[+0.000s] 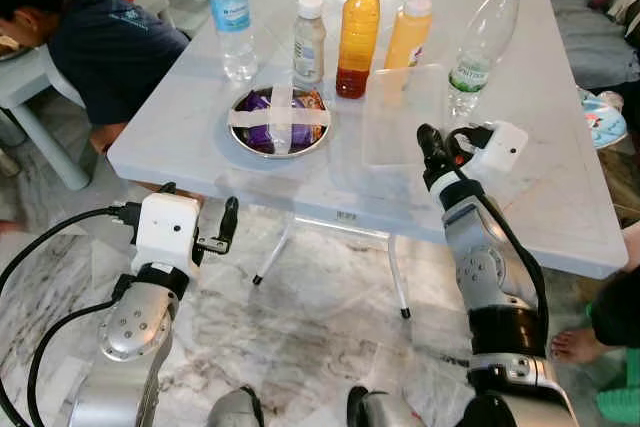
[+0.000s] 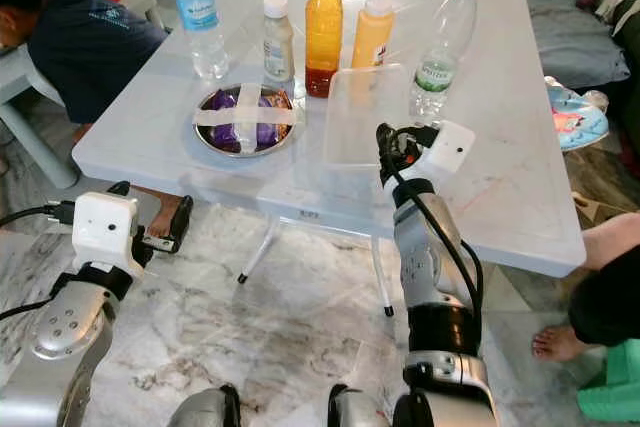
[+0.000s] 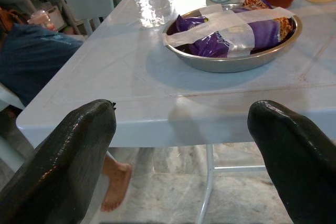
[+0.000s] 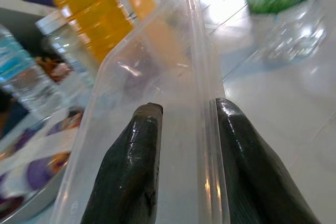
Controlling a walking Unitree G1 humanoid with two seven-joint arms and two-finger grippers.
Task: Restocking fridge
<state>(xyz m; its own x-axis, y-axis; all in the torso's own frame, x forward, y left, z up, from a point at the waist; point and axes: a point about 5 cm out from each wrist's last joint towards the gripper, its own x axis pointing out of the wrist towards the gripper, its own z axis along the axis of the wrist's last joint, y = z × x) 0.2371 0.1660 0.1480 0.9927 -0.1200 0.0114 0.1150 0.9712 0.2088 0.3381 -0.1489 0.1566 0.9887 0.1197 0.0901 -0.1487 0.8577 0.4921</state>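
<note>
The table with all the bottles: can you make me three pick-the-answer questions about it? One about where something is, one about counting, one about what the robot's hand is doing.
1. Where is the metal bowl?
A. On the floor
B. On the table, in front of the bottles
C. On a chair

2. How many bottles stand on the table?
A. Two
B. Nine
C. Five

3. What is the right gripper doing?
A. Pinching the wall of the clear plastic container
B. Holding a bottle
C. Hanging by the floor

Answers: 1 B, the bowl sits on the tabletop nearest the robot. 2 C, five caps in a row. 3 A, one finger is on each side of the wall.
</note>
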